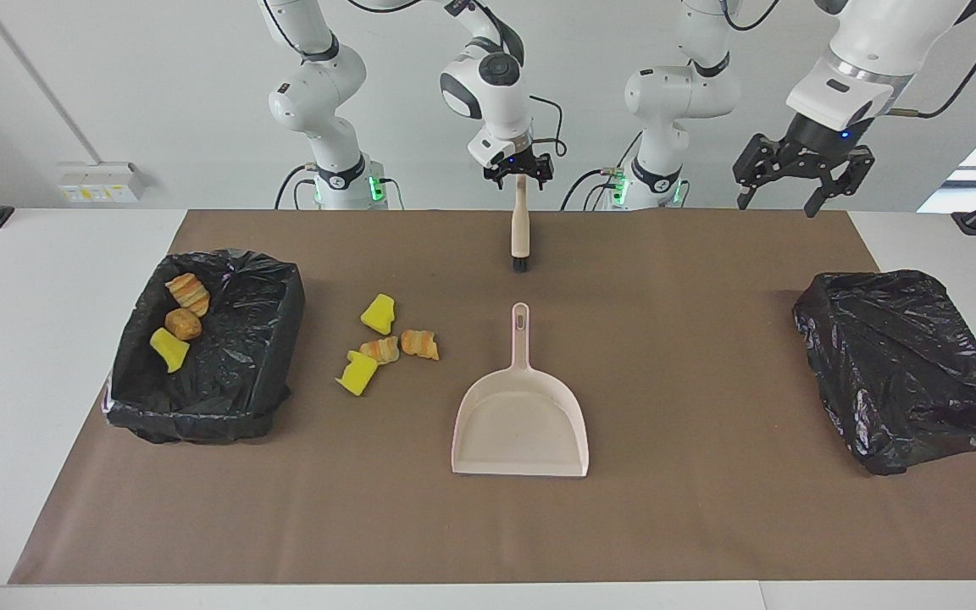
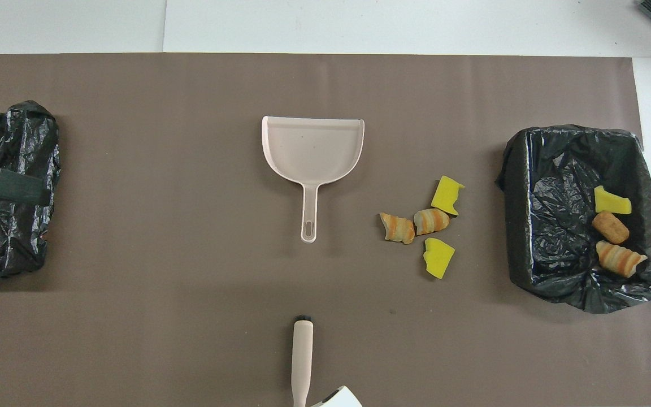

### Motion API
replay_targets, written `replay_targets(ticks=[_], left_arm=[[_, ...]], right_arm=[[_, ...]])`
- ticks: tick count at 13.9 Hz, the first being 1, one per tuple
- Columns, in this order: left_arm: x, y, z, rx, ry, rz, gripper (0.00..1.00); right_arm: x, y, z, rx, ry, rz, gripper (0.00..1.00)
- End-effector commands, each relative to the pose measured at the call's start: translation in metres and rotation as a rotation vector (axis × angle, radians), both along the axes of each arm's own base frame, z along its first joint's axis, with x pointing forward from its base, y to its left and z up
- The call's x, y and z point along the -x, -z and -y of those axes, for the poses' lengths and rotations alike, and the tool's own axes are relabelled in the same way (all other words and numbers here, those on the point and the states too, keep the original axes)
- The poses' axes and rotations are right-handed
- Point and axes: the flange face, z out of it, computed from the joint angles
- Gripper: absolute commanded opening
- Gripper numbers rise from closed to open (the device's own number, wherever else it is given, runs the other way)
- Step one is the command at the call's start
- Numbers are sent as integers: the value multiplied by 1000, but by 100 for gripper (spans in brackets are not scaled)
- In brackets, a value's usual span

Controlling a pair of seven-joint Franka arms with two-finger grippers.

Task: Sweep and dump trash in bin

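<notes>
The right gripper hangs just over the end of the brush handle, with its fingers spread wide and nothing held. The brush lies flat on the brown mat, its handle pointing to 6 o'clock when seen from above and its dark bristle tip to 12.

The left gripper is up in the air over the table edge at the left arm's end. Its fingers are spread too, and it holds nothing.

Seen from above, the beige dustpan lies at 12 o'clock from the brush, with its handle toward the brush.

At 4 o'clock from the pan, four bits of trash sit close together on the mat: two yellow sponge chunks and two striped toy pastries.

At 3 o'clock from that pile is the bin, lined with a black bag. Inside it are a yellow sponge bit, a brown pastry and a striped pastry.

At 9 o'clock from the pan lies a second black bag.
</notes>
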Motion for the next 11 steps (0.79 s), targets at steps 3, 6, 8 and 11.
replay_targets(ticks=[3,6,8,11], left_arm=[[-30,64,61,5,77,29,100],[-46,112,113,27,81,55,100],[-54,140,143,45,61,67,100],[-54,192,211,79,62,81,100]], right_arm=[[15,3,-3,-22,7,-4,98],[16,4,0,-17,7,-5,68],[19,7,1,-13,0,-6,46],[23,8,-3,-11,28,-8,0]])
